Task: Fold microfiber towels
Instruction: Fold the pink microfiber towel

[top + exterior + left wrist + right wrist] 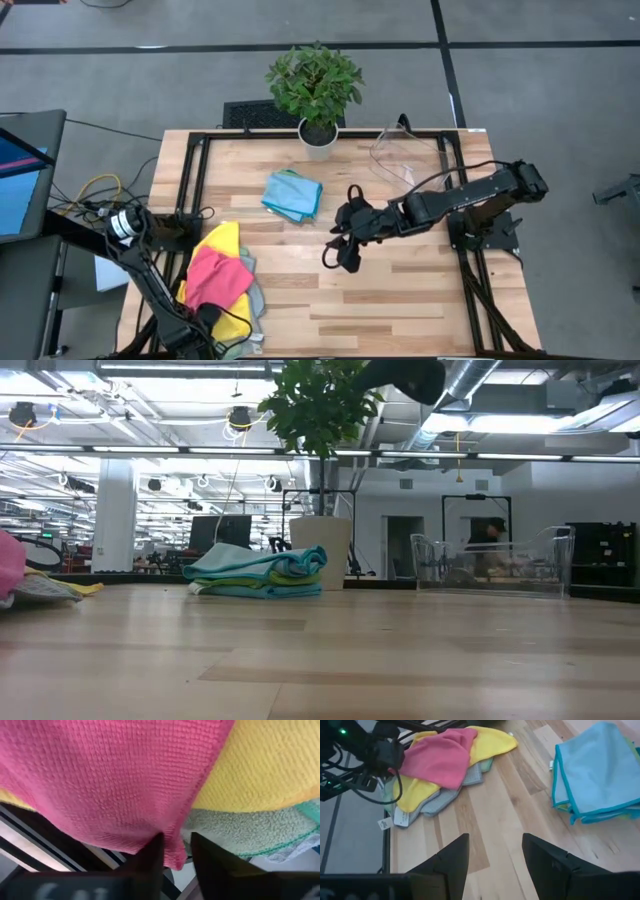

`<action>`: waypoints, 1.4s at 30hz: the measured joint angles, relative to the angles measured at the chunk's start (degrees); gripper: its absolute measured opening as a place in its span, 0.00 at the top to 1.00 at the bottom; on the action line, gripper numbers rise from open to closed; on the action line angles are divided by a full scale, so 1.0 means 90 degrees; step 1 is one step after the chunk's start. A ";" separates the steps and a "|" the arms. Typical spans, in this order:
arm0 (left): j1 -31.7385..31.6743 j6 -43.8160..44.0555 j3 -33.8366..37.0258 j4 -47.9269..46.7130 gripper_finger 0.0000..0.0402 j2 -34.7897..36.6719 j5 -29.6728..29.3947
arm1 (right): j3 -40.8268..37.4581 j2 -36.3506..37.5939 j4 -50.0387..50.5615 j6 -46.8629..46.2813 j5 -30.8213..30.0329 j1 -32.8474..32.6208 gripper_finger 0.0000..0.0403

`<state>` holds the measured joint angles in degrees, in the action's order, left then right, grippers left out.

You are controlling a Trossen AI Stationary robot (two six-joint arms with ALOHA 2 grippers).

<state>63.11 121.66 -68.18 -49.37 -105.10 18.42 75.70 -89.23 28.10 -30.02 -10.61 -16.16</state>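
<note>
Two grippers: the left gripper [175, 855] pinches the pink towel's [215, 272] edge on the bench's [400, 300] near-left pile, the right gripper [340, 250] hovers spread mid-bench; a shallow bite could slip.

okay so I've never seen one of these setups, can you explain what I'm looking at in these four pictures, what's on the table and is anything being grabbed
It is a two-armed robot at a wooden table, here to fold cloths. One picture looks down from above, one looks level across the tabletop, and two come from cameras on the wrists. On the table lie a loose pile of cloths with a pink towel on top, a folded stack of towels, a potted plant and a clear bin. The left pincer is closing on the pink towel's edge. The right pincer hangs open and empty.
</note>
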 joint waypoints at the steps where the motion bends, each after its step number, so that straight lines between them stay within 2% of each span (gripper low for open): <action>1: -0.0007 -0.0061 0.0004 -0.0015 0.81 0.0000 0.0001 | 0.0000 0.0000 0.0004 0.0002 0.0004 0.0000 0.48; 5: -0.0061 -0.0101 0.0004 -0.0026 0.97 0.0000 -0.0003 | 0.0000 0.0000 0.0039 0.0005 0.0016 -0.0047 0.48; 8: -0.0205 -0.0151 -0.0067 0.0010 0.98 0.0000 0.0031 | 0.0000 0.0000 0.0039 0.0131 0.0028 -0.0084 0.49; 11: -0.0478 -0.0782 -0.0554 -0.0044 1.00 0.0007 0.0086 | 0.0000 0.0000 0.0026 0.0595 0.0032 -0.0157 0.49; 17: -0.0887 -0.1823 -0.1957 -0.1982 1.00 0.0007 -0.0203 | 0.0002 -0.0225 -0.0886 0.1890 0.0041 -0.0203 0.49; 20: -0.1044 -0.2243 -0.2685 -0.3149 1.00 0.0012 -0.0312 | 0.0014 -0.0528 -0.1840 0.2642 0.0117 -0.0147 0.50; 25: -0.1194 -0.2452 -0.3651 -0.4452 1.00 0.0027 -0.0751 | 0.0005 -0.1385 -0.3636 0.3531 0.0738 -0.0155 0.52; 30: -0.1295 -0.2400 -0.4023 -0.4529 1.00 0.0042 -0.0983 | 0.0243 -0.2408 -0.5310 0.3748 0.1205 -0.0061 0.54; 37: -0.1585 -0.2392 -0.4195 -0.4524 1.00 0.0056 -0.1132 | 0.1049 -0.3606 -0.5486 0.4158 0.1545 -0.0036 0.55; 42: -0.1795 -0.2445 -0.4468 -0.4526 1.00 0.0056 -0.1329 | 0.1584 -0.4231 -0.5536 0.4570 0.1528 -0.0093 0.51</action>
<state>46.95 99.66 -108.39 -90.10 -104.60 6.46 89.96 -127.31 -21.72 11.11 3.14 -17.00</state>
